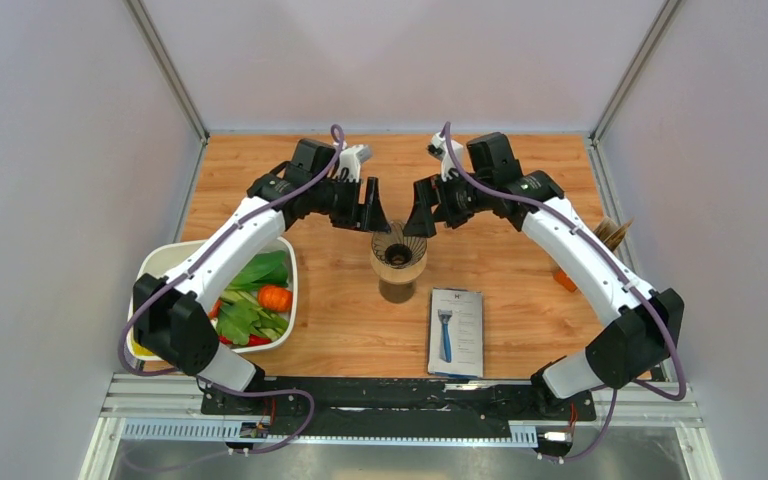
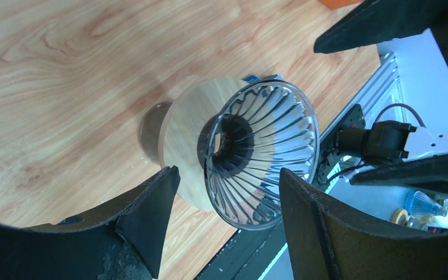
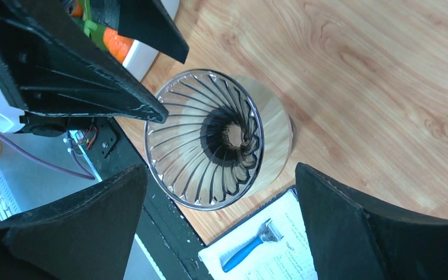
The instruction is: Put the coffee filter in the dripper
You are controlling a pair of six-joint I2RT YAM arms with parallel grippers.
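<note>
By my reckoning the job was all but done. The dripper [image 1: 398,252] stood upright near the middle of the bench [image 1: 340,320]. Both wrist views looked straight into the cone in it and showed bare spiral ribs running down to the dark centre hole, with no paper inside. My left hand [image 1: 368,208] and right hand [image 1: 426,212] hung close over the far side of its rim, one on each side. Both were released, fingers spread, with nothing between them. The coffee filter [image 1: 612,233], if I read it right, was the clear ribbed cone sitting in the dripper; I could not be sure. Only drawing my hands away was left to do.

The bench was warm wood grain. A white tub [image 1: 292,300] of greens and something orange sat on the left. A boxed razor [image 1: 456,332] lay just beside the dripper on the near side, and a small orange object [image 1: 563,280] lay by the right arm. Plain pale walls on a metal frame closed in the cell.
</note>
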